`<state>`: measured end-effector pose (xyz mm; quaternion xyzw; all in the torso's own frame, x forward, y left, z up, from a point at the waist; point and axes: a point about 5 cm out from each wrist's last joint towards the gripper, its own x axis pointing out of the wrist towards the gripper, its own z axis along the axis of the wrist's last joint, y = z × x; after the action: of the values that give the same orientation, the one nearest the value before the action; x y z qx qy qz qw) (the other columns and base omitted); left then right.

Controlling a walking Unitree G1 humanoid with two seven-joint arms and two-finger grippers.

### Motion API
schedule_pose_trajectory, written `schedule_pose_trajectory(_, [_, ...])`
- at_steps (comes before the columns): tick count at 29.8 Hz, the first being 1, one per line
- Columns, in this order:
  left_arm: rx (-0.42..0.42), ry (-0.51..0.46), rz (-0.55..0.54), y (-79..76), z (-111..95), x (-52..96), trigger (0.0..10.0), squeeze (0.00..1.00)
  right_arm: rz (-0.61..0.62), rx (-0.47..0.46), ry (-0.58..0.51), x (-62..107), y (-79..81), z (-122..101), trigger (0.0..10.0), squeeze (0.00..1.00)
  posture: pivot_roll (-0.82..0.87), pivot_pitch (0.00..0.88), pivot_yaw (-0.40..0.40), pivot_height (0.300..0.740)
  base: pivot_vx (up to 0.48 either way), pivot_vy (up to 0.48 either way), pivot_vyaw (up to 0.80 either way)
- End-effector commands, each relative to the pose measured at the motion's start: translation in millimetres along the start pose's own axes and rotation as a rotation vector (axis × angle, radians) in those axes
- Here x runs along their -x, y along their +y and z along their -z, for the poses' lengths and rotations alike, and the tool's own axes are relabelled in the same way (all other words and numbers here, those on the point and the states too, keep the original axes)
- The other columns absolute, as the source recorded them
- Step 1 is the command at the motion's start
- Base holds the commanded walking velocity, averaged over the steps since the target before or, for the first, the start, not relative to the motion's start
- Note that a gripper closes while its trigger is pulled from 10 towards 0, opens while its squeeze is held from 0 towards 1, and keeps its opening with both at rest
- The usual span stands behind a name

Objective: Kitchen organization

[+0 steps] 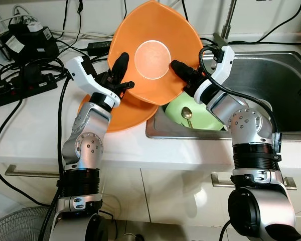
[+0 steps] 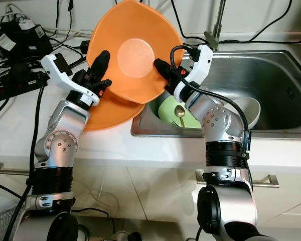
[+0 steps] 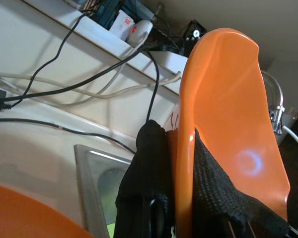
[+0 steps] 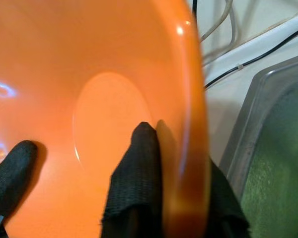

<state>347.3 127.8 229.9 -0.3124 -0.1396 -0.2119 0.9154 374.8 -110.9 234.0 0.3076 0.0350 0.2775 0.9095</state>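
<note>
A large orange bowl [image 1: 153,52] is held up on edge above the seam of counter and sink, its hollow inside facing me. My left gripper [image 1: 124,74] is shut on its left rim; the left wrist view shows the rim [image 3: 186,148] pinched between both black fingers. My right gripper [image 1: 178,68] is shut on the opposite rim, which shows in the right wrist view [image 4: 188,163]. A second orange bowl [image 1: 125,114] lies on the white counter just beneath the raised one.
In the steel sink [image 1: 286,75] are a pale green bowl [image 1: 203,116] with a gold spoon [image 1: 187,113] and a white bowl [image 2: 250,111]. Power strips and black cables [image 1: 25,45] crowd the counter's back left. The faucet [image 1: 230,20] rises behind the sink. A floor fan [image 1: 15,226] stands low left.
</note>
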Motion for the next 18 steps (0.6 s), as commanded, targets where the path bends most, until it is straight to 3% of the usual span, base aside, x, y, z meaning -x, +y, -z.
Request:
schedule_pose_trajectory(1, [-0.034, -0.047, 0.021, -2.1, -13.6, -1.3, 8.2, 0.8, 0.115, -0.005, -0.026, 6.1, -17.5, -7.7, 0.0, 0.0, -0.1, 0.033, 0.103, 0.74, 0.0, 0.0, 0.0])
schedule_pose_trajectory(2, [-0.043, -0.042, 0.011, -0.8, -13.1, -1.4, 8.2, 0.8, 0.119, -0.01, -0.026, 6.1, -18.3, -7.5, 0.0, 0.0, -0.1, 0.033, 0.103, 0.74, 0.0, 0.0, 0.0])
schedule_pose_trajectory(3, [-0.042, -0.037, 0.006, 0.0, -12.3, -1.6, 10.0, 1.0, 0.125, -0.017, -0.024, 6.0, -19.3, -7.2, 0.0, 0.0, -0.1, 0.032, 0.104, 0.74, 0.0, 0.0, 0.0])
schedule_pose_trajectory(18, [-0.051, -0.011, 0.005, 0.0, -9.4, -2.3, 10.0, 1.0, 0.174, -0.04, -0.011, 6.0, -26.4, -6.0, 0.0, 0.0, -0.1, 0.029, 0.107, 0.74, 0.0, 0.0, 0.0])
